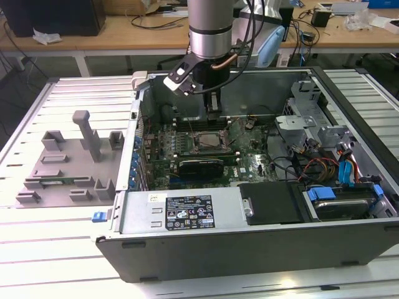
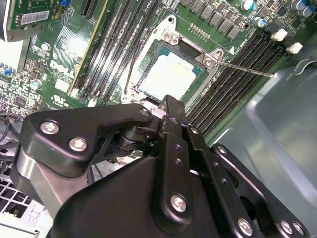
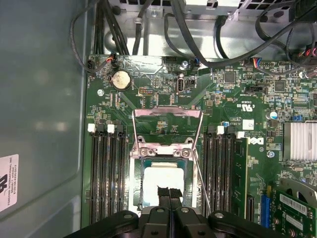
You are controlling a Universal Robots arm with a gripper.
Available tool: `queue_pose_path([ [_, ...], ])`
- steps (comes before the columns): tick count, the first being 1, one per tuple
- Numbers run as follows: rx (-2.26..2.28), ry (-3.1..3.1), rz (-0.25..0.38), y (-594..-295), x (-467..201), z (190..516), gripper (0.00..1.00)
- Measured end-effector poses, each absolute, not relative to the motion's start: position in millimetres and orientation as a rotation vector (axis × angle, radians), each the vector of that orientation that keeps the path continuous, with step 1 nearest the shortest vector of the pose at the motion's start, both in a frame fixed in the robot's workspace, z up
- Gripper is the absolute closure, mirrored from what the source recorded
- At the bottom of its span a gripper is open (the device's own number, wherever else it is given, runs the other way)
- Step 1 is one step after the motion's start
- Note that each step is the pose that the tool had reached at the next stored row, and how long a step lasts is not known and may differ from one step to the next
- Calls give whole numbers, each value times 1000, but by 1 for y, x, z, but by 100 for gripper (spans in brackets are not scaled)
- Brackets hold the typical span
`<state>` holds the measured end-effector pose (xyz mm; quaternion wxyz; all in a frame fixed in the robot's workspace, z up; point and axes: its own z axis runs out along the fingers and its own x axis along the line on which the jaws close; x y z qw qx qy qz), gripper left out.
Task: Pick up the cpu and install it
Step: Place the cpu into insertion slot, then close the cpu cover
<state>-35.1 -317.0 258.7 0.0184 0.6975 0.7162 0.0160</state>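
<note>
The cpu (image 3: 157, 174), a flat square chip with a shiny silver top, lies in the motherboard socket (image 3: 136, 173); it also shows in the second wrist view (image 2: 171, 74). The socket's metal load plate (image 3: 166, 113) is swung up and its thin lever (image 3: 200, 178) stands free. My gripper (image 3: 169, 191) hangs directly over the near edge of the chip with its two dark fingertips pressed together and nothing between them. In the exterior view the gripper (image 1: 214, 118) reaches down into the open computer case just above the socket (image 1: 209, 141).
Black memory slots (image 3: 106, 173) flank the socket, with a green memory stick (image 3: 241, 171) in one. A case wall (image 3: 39, 109), cables (image 3: 198, 44) and a heat sink (image 3: 299, 141) surround it. A grey fixture tray (image 1: 68, 165) lies outside the case, at the exterior view's left.
</note>
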Motion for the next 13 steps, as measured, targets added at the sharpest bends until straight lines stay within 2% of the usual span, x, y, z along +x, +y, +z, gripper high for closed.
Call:
queue_pose_path([
  [13, 2166, 2224, 50, -317, -35, 260, 89],
])
